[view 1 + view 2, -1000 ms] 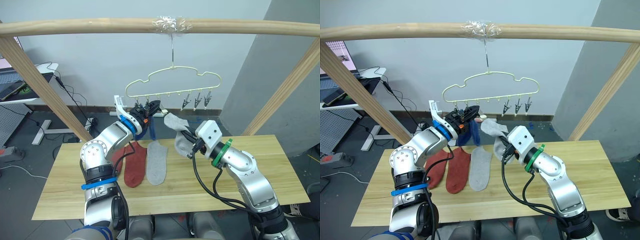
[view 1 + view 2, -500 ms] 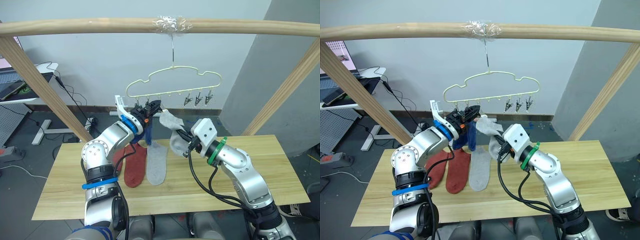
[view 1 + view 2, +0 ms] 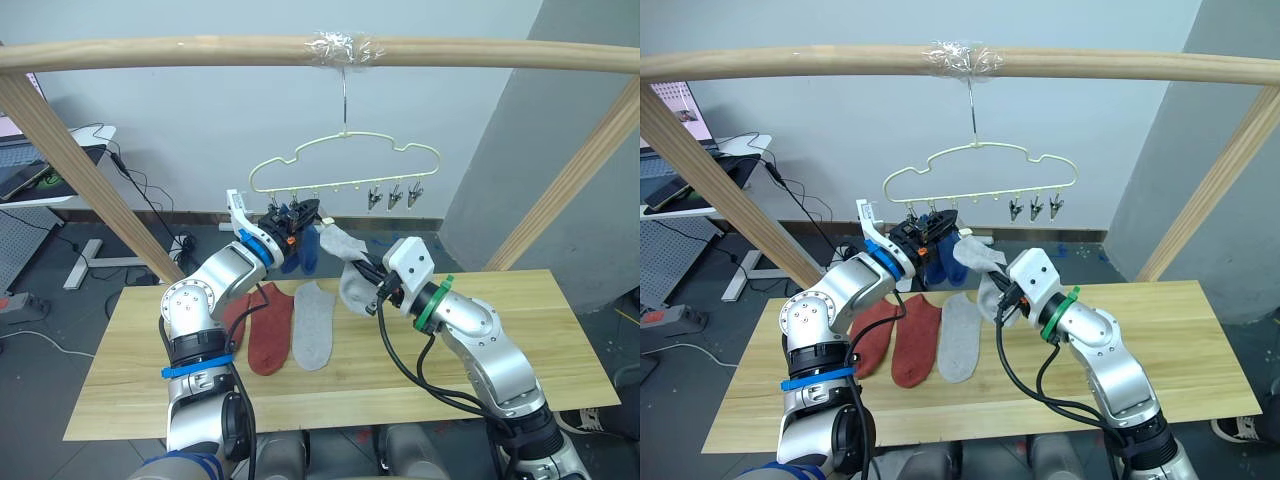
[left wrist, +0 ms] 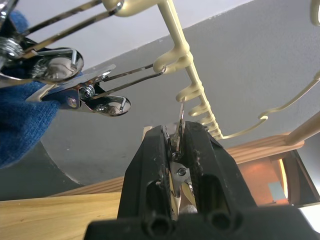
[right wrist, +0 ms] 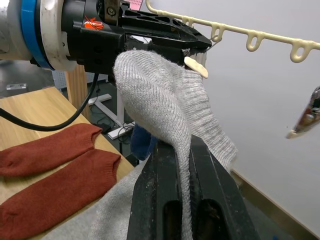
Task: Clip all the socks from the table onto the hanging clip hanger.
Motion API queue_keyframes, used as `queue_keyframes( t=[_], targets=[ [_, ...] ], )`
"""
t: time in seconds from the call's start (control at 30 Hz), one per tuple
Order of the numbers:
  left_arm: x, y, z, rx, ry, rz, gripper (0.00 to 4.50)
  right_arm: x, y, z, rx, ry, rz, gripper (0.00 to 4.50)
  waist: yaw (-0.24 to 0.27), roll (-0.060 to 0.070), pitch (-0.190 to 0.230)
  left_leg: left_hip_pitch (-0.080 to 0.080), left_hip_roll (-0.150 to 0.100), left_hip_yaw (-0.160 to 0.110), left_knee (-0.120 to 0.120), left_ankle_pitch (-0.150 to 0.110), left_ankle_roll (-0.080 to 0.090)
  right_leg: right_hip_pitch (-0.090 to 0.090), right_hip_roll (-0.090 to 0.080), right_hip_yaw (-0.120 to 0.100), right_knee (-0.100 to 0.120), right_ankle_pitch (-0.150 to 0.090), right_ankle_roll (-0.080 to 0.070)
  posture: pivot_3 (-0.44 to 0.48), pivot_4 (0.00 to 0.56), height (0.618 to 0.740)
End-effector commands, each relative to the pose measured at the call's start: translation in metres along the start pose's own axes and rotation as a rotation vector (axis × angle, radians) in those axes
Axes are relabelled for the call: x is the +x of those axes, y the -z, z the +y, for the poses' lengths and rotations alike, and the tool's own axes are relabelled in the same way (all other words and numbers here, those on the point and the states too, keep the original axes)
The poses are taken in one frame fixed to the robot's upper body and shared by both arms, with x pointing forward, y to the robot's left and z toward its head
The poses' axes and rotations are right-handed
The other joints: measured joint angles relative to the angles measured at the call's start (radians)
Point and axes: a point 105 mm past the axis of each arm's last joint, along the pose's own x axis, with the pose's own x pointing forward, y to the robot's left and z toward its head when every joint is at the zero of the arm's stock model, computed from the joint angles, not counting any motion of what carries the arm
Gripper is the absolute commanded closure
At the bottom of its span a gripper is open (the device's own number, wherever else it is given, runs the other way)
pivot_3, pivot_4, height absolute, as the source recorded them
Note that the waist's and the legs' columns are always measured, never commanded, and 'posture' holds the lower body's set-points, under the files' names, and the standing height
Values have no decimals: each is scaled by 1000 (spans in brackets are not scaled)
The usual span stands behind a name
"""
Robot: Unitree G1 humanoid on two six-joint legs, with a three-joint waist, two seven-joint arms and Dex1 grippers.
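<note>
Your table [image 3: 540,330] spans the lower half of the head views, and the wooden frame [image 3: 200,52] crosses above it. From the taped middle of the top pole the hanger [image 3: 345,160] hangs, its clip row running from 9 to 3 o'clock.

The left arm reaches up toward 1 o'clock from the table's left part; the left gripper [image 3: 303,214] sits at the left end of the clip row. The right arm reaches toward 10 o'clock, and the right gripper [image 3: 365,272] is just below and at 4 o'clock of the left one.

The head views show three socks flat on the table, long axes running roughly 12 to 6: two red socks [image 3: 268,328] side by side and a grey sock [image 3: 313,324] just at their 3 o'clock. Blue socks [image 3: 303,250] hang from the left clips, behind the left gripper.

The left wrist view shows what the head views cannot: the left fingers [image 4: 145,175] are clenched on one metal clip [image 4: 178,150], pinching it between them, with blue fabric in a neighbouring clip.

The right wrist view shows the right fingers [image 5: 160,190] grasping the held grey sock [image 5: 165,107], which rises from between them and folds over at its top, almost touching the left gripper's tips.
</note>
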Motion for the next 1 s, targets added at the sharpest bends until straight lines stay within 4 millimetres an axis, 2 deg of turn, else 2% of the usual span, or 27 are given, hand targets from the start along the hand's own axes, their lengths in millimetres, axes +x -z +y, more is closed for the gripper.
queue_keyframes(
  t=[0.03, 0.43, 0.73, 1.0],
  targets=[
    [1, -1, -7, 13, 24, -2, 4319, -2, -12, -3, 6, 17, -46, 4462, 0, 0, 0, 0, 0, 0, 0, 0, 0, 0, 0, 0, 0, 0, 0, -65, 151, 740],
    [3, 2, -8, 18, 27, 10, 4319, 10, -14, -4, 23, 14, -66, 4462, 0, 0, 0, 0, 0, 0, 0, 0, 0, 0, 0, 0, -1, 0, 0, -58, 142, 740],
    [0, -1, -8, 30, 24, 3, 4319, 3, -4, -5, 76, 30, -40, 4462, 0, 0, 0, -1, 0, 0, -1, 0, 0, 0, 0, 0, -1, 0, 0, -51, 133, 740],
    [1, 0, -9, 29, 29, 4, 4319, 4, -6, -8, 95, 44, -47, 4462, 0, 0, 0, -1, 0, 0, 0, 0, 0, 0, 0, 0, -1, 0, 0, -57, 134, 740]
  ],
)
